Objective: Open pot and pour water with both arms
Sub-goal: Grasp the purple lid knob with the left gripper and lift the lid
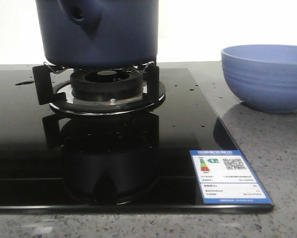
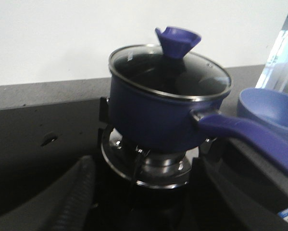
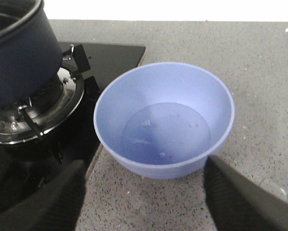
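The dark navy-blue pot [image 1: 98, 32] sits on the burner stand of the black glass hob [image 1: 19, 148], its stub with a round hole [image 1: 79, 14] facing me. In the left wrist view the pot [image 2: 153, 115] carries a glass lid [image 2: 170, 72] with a blue knob [image 2: 176, 41], and its long handle [image 2: 249, 137] points away to one side. My left gripper [image 2: 144, 192] is open and empty, hovering short of the burner. My right gripper [image 3: 144, 192] is open and empty just short of the periwinkle bowl [image 3: 165, 120], which holds a little water. The pot's side also shows in the right wrist view [image 3: 18, 57].
The periwinkle bowl [image 1: 265, 77] stands on the speckled grey counter [image 1: 267, 144] right of the hob. A blue-and-white energy label [image 1: 230, 176] is stuck on the hob's front right corner. A white wall runs behind the counter.
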Action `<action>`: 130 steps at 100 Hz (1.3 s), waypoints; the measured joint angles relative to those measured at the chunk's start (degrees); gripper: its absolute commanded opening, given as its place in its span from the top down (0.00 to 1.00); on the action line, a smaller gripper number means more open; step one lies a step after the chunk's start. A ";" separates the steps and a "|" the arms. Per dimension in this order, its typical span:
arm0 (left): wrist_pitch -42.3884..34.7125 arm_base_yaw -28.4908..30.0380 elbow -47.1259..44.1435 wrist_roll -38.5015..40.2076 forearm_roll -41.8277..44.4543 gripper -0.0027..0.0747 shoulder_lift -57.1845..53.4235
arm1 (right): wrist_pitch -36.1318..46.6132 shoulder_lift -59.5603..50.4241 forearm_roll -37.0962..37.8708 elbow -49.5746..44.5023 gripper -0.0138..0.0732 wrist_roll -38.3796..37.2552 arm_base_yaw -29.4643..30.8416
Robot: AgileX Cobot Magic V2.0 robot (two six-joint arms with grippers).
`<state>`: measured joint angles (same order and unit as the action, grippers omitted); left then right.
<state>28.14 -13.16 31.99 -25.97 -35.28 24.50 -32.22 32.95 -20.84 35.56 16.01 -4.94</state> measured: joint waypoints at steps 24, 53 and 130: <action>-5.58 -3.59 1.79 -12.10 -12.98 0.40 6.44 | 0.38 0.14 0.00 0.61 0.24 0.00 0.00; -8.33 -6.05 12.62 -23.03 -20.92 0.39 23.77 | 1.17 0.14 0.00 0.61 0.24 0.00 0.00; 1.14 -6.14 35.22 -30.46 -25.45 0.27 52.27 | 1.29 0.14 0.00 0.61 0.24 0.12 0.00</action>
<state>29.27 -19.29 67.21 -56.43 -60.73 76.77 -30.93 33.09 -20.84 36.17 16.13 -4.94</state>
